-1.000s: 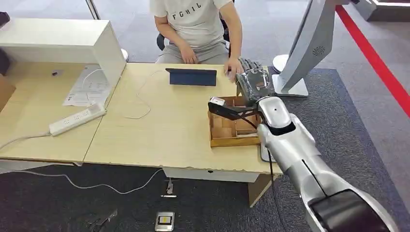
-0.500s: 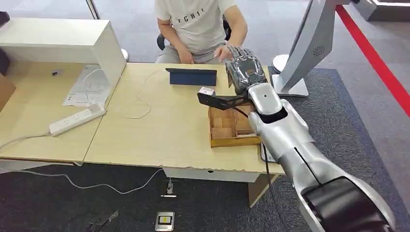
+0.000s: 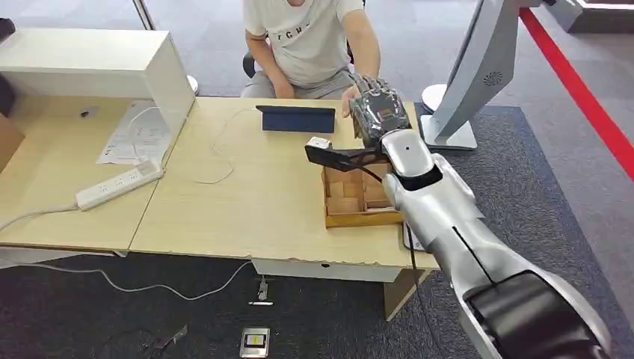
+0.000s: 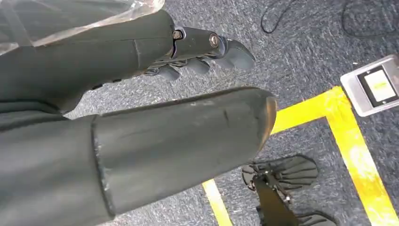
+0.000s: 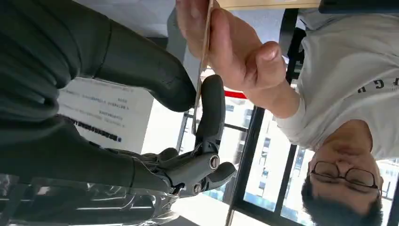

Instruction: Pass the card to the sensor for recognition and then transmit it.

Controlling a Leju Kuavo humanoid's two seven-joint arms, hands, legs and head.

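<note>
right hand [image 3: 379,112] past the wooden box's [image 3: 359,218] far edge pinches the card [image 5: 203,61], which a person's hand [image 5: 230,47] also grips; left hand [image 4: 141,117] holds nothing, fingers apart.

"GHI" on person's shirt [image 3: 303,34]

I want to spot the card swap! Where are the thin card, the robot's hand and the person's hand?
thin pale card [image 5: 203,61], right wrist view, its edge
robot's right hand [image 3: 379,114], head view, its back
person's hand [image 5: 235,52], right wrist view, its palm
</note>
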